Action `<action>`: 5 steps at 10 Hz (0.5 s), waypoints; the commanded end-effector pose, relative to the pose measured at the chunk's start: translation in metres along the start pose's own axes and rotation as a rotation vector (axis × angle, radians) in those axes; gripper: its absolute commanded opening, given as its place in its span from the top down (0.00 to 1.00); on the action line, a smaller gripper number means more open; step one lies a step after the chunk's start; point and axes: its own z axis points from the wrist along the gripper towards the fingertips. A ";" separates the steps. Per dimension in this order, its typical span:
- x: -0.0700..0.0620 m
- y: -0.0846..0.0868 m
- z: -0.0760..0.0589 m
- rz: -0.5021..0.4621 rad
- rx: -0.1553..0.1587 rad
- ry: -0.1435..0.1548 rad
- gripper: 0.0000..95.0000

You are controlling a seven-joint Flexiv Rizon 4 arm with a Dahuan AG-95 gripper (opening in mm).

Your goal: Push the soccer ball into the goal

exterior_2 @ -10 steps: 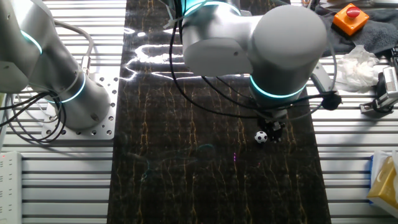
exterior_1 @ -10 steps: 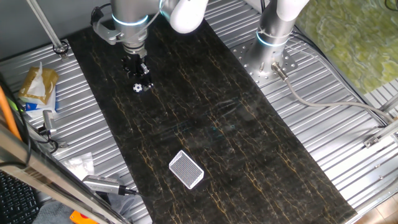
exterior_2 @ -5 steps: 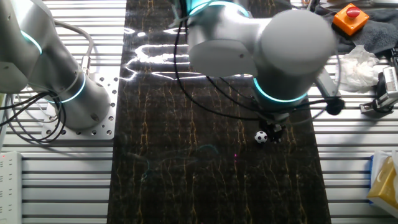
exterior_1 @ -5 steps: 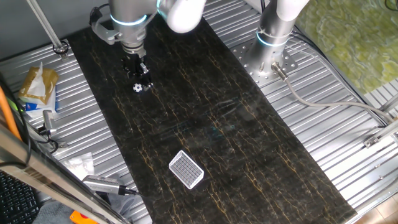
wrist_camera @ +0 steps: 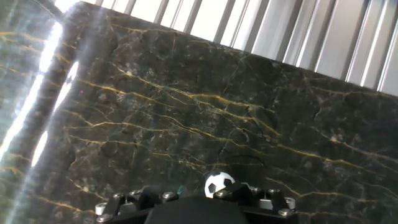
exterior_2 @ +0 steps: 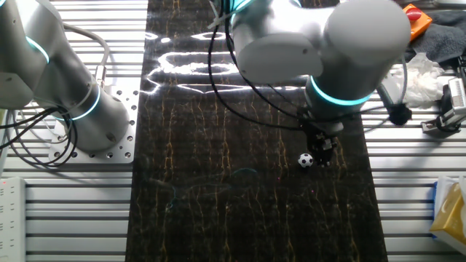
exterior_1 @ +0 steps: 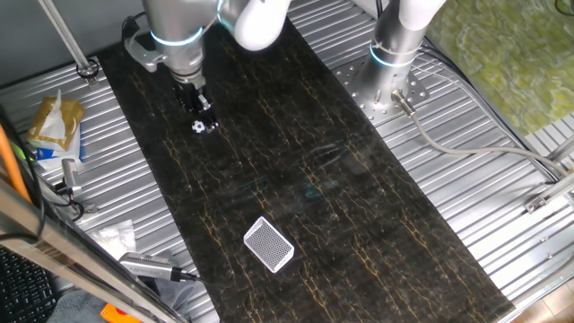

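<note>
one fixed view: gripper (exterior_1: pixel 199 111) is set behind the soccer ball (exterior_1: pixel 198 126), for shoving toward the goal (exterior_1: pixel 268 244); jaw state cannot be told.

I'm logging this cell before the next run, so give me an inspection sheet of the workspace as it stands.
Surface: dark marble-patterned mat on a ribbed metal table.
Job's things: soccer ball on the mat; goal far from it, at the mat's other end.
Clutter: yellow packet and crumpled paper beside the mat.
Grippers: hand low, right beside the ball; open or shut cannot be told.
Cables: grey cable from the second arm's base.
Surroundings: orange box with red button.
</note>
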 end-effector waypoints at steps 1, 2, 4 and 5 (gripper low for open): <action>0.002 -0.001 0.000 -0.018 0.015 0.000 0.20; 0.002 -0.001 0.000 -0.030 0.016 0.004 0.20; 0.002 -0.001 0.000 -0.044 0.014 0.003 0.20; 0.002 -0.001 0.000 -0.045 0.013 0.000 0.20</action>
